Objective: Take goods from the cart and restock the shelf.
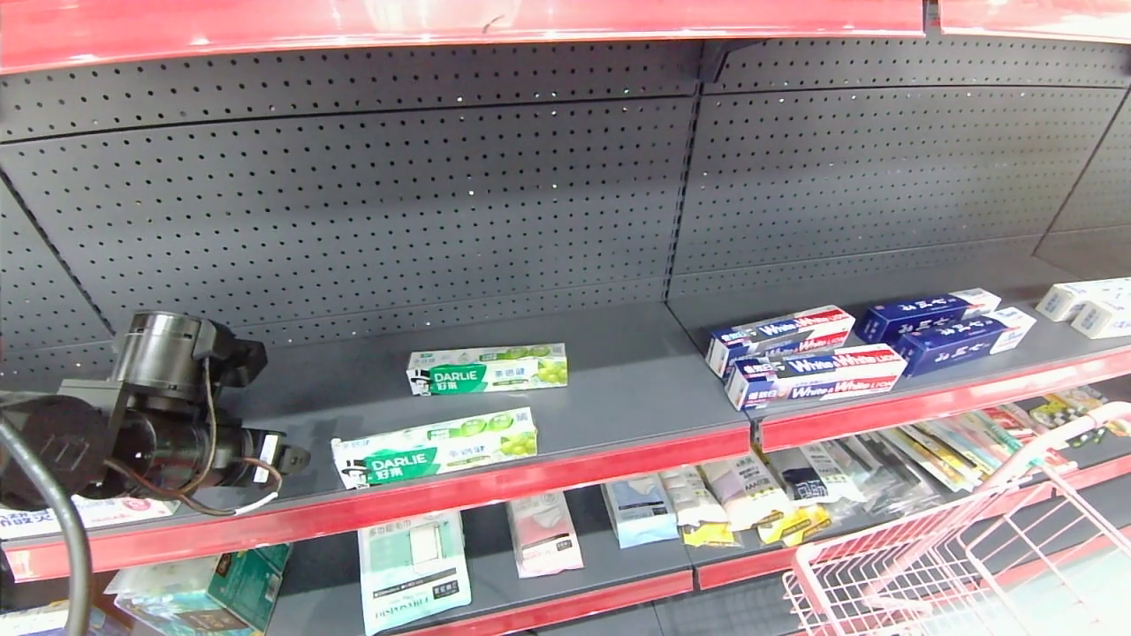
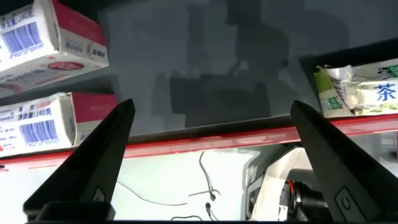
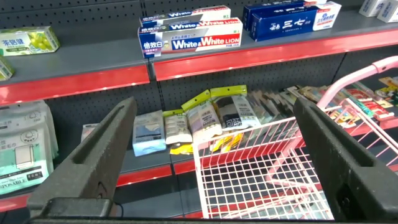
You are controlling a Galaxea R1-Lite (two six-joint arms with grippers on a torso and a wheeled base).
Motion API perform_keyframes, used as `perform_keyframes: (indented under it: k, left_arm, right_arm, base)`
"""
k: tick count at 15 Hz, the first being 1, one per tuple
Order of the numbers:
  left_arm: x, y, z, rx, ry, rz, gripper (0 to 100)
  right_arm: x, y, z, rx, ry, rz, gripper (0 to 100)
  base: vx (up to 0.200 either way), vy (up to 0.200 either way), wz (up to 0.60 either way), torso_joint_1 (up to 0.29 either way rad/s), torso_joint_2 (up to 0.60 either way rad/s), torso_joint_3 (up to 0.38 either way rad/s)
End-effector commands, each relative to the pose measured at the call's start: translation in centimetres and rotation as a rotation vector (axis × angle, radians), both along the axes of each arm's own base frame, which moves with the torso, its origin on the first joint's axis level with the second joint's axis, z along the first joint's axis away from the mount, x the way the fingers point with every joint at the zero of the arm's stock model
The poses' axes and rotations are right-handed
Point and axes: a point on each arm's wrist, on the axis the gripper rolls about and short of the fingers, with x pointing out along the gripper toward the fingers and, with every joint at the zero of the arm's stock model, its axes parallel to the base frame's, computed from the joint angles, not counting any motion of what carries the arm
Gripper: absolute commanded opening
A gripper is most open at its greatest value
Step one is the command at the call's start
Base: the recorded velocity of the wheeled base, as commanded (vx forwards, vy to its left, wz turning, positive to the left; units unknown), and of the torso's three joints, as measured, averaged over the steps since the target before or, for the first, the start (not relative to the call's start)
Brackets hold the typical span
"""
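Two green toothpaste boxes (image 1: pixel 487 368) (image 1: pixel 435 447) lie on the grey shelf (image 1: pixel 636 389). My left arm (image 1: pixel 168 424) hangs over the shelf's left end, by the red front edge. Its gripper (image 2: pixel 212 107) is open with nothing between the fingers, and the front green box (image 2: pixel 367 90) lies off to one side of it. My right gripper (image 3: pixel 214 102) is open and holds nothing, above the pink wire cart (image 3: pixel 261 168) (image 1: pixel 954 548) in front of the shelf. White-and-red toothpaste boxes (image 1: pixel 813 362) (image 3: pixel 189 38) and navy boxes (image 1: pixel 945 329) (image 3: pixel 292 18) lie on the right shelf section.
White boxes (image 1: pixel 1087 305) sit at the far right of the shelf. More white boxes with red print (image 2: pixel 46 81) lie near the left gripper. The lower shelf (image 1: pixel 618 565) holds pouches and packets (image 3: pixel 205 118). A perforated back panel (image 1: pixel 442 203) and a red shelf (image 1: pixel 442 22) close in above.
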Motion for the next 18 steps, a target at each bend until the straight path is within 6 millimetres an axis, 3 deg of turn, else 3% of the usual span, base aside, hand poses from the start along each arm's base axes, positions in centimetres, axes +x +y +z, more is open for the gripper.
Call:
perform_keyframes:
  k: [1, 18]
  left_arm:
    - [0.5, -0.2, -0.3, 0.001, 0.011, -0.009, 100]
    - [1.7, -2.1, -0.4, 0.001, 0.0, -0.071, 100]
  right_arm:
    - [0.0, 0.0, 0.0, 0.0, 0.0, 0.0, 100]
    - [0.0, 0.0, 0.0, 0.0, 0.0, 0.0, 100]
  base:
    - [0.0, 0.0, 0.0, 0.0, 0.0, 0.0]
    - [0.0, 0.0, 0.0, 0.0, 0.0, 0.0]
